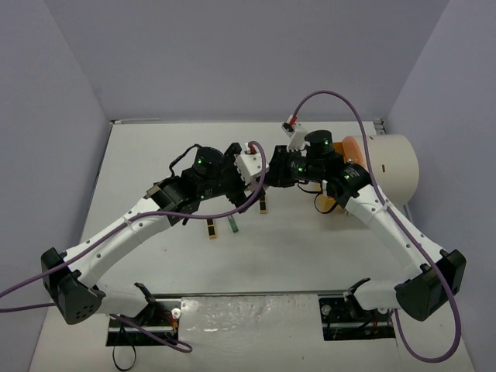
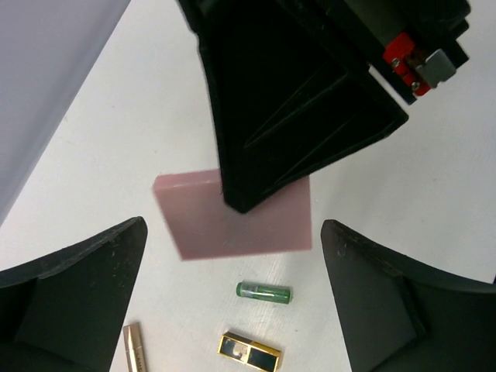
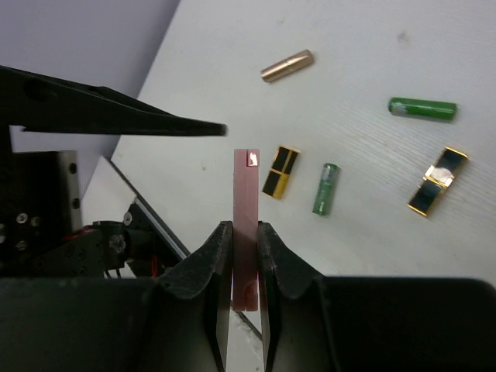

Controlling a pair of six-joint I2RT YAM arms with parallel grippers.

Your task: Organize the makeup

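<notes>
**Right tool.** The right tool [image 3: 245, 226] is clamping the pink palette [image 3: 246, 178]. Both fingers are pressing on the palette's flat faces. In the right wrist view the palette is showing edge-on and is projecting forward from between the fingertips. It is hanging clear of the worktop [image 1: 155, 155], roughly over the middle.

**Left tool.** The left tool [image 2: 232, 232] is standing with its fingers [image 2: 93, 263] spread wide apart and is gripping nothing. In the left wrist view the palette is sitting in the gap between the two fingers, touching neither. One dark finger of the right tool is covering the palette's upper edge.

**Remaining makeup.** The other items are lying flat on the worktop, below the palette.
- A black-gold lipstick [image 3: 279, 172] and a green tube [image 3: 326, 188] are lying just beside each other, nearly parallel.
- A second green tube [image 3: 422, 108] and a second black-gold lipstick [image 3: 438, 180] are lying near each other, apart from the first pair.
- A rose-gold tube [image 3: 287, 66] is lying by itself, apart from the others.

**Surroundings.** A cream drum [image 1: 391, 167] is standing on its side at the right edge of the worktop, behind the right arm. Its orange front is facing the arms.
</notes>
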